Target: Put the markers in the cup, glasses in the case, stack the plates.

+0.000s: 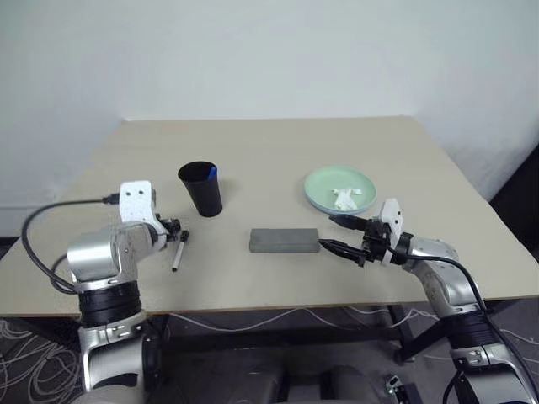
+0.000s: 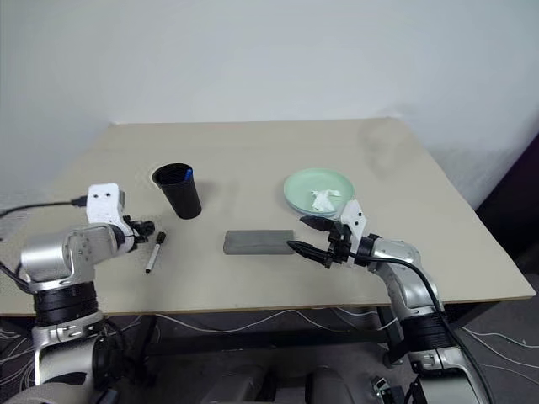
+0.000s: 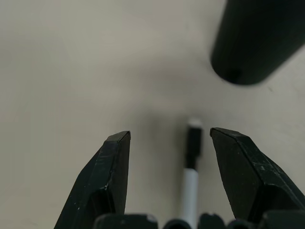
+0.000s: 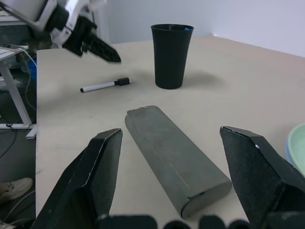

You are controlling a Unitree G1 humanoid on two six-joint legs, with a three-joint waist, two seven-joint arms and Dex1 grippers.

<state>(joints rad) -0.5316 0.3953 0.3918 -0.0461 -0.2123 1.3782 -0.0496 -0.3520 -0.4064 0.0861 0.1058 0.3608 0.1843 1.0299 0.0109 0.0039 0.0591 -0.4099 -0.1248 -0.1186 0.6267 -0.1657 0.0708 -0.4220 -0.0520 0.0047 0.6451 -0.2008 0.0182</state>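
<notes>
Left end effector (image 3: 164, 143) open, empty, over black-capped marker (image 1: 178, 251); right end effector (image 4: 183, 148) open, empty, facing closed case (image 1: 285, 241).

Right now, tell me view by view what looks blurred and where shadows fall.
Left wrist view: the tall black plastic cup is soft-edged, while the black-capped white marker casts a faint shadow on the table. Right wrist view: the flat grey rectangular case is sharp, its own black fingers slightly soft. Eye views: lighting even, shadows faint.

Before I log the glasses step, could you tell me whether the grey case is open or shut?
Shut: the case lies flat on the table with its lid down and only a thin seam along its side.
</notes>
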